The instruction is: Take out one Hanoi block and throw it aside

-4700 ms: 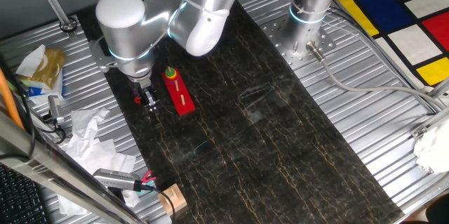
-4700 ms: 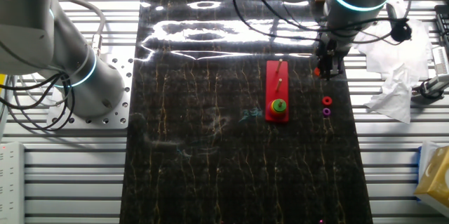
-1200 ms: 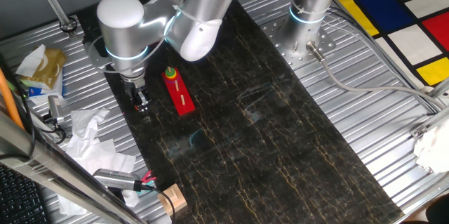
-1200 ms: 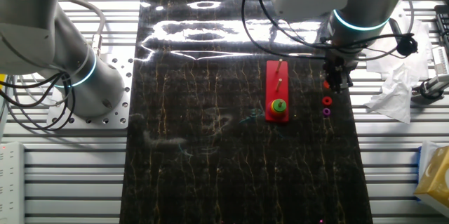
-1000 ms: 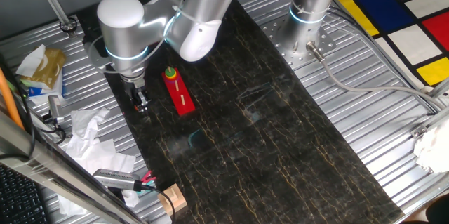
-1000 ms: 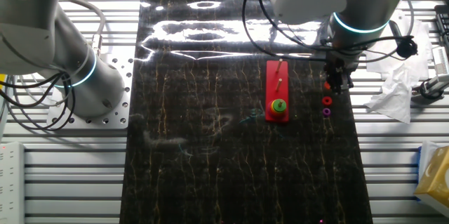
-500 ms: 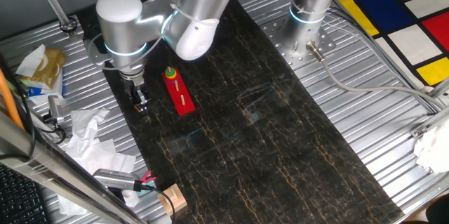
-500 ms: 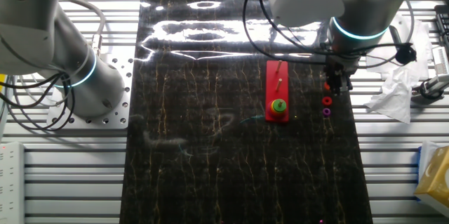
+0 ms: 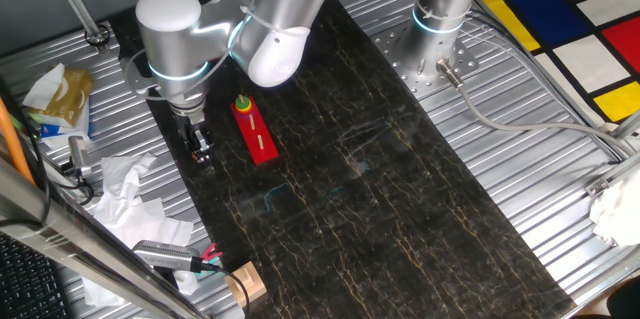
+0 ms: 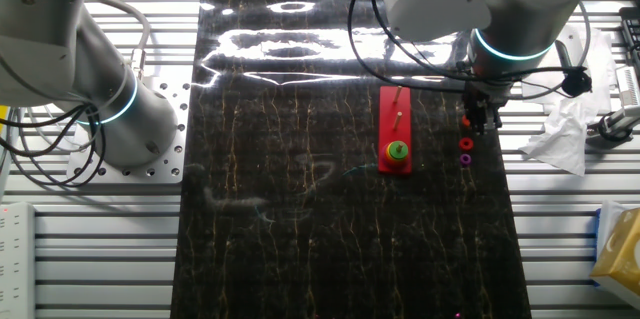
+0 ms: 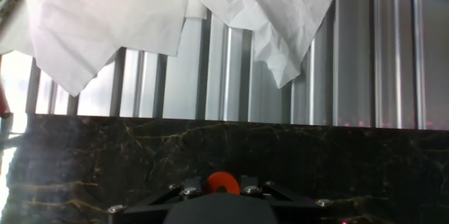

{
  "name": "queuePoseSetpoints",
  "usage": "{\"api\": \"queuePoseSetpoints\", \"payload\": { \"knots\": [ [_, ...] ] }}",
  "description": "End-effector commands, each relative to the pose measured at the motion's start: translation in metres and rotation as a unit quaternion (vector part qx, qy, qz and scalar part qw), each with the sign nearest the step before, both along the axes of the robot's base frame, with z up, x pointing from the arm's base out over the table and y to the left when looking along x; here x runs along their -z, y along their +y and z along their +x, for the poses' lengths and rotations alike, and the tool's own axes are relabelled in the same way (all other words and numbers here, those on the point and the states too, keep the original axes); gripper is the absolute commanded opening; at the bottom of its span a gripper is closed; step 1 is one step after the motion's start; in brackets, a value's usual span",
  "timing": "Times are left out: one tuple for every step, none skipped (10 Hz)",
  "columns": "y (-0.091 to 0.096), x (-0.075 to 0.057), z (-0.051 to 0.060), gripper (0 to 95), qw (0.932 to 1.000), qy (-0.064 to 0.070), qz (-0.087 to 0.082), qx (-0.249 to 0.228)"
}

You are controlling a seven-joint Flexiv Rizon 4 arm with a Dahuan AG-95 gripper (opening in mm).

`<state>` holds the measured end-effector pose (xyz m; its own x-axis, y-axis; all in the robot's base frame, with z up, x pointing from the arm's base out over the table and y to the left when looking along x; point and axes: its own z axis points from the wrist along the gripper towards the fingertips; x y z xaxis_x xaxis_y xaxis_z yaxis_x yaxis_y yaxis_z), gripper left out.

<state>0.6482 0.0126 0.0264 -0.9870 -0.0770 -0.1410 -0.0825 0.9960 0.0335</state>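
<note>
A: Hanoi block (image 11: 222, 181) sits right at the gripper (image 11: 222, 194), at the dark mat (image 11: 210, 154)'s edge. Held?

B: Yes, the fingers are clamped. Looks like the set-down step; it needs releasing onto the dark mat.
</note>
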Motion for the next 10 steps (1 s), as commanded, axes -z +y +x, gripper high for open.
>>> {"api": "queuePoseSetpoints", "payload": {
  "knots": [
    [0.0008, -0.0001, -0.0009, 0.0, 1.0000, 0.001, 0.000, 0.000],
    [0.0010, 0.0005, -0.0011, 0.0, 1.0000, 0.002, 0.000, 0.000],
    [0.0010, 0.0012, -0.0015, 0.0, 1.0000, 0.004, -0.001, 0.000],
    [0.0004, 0.0018, -0.0021, 0.0, 1.0000, 0.004, 0.000, 0.000],
    [0.0002, 0.0020, -0.0023, 0.0, 1.0000, 0.005, -0.001, -0.001],
    [0.0000, 0.0022, -0.0025, 0.0, 1.0000, 0.006, 0.000, -0.001],
    [-0.0003, 0.0023, -0.0027, 0.0, 1.0000, 0.006, 0.000, -0.001],
    [-0.0005, 0.0025, -0.0029, 0.0, 1.0000, 0.006, -0.001, -0.001],
    [-0.0009, 0.0027, -0.0034, 0.0, 1.0000, 0.009, 0.000, -0.002],
    [-0.0012, 0.0026, -0.0044, 0.0, 0.9999, 0.012, -0.001, -0.001]
  ]
}}
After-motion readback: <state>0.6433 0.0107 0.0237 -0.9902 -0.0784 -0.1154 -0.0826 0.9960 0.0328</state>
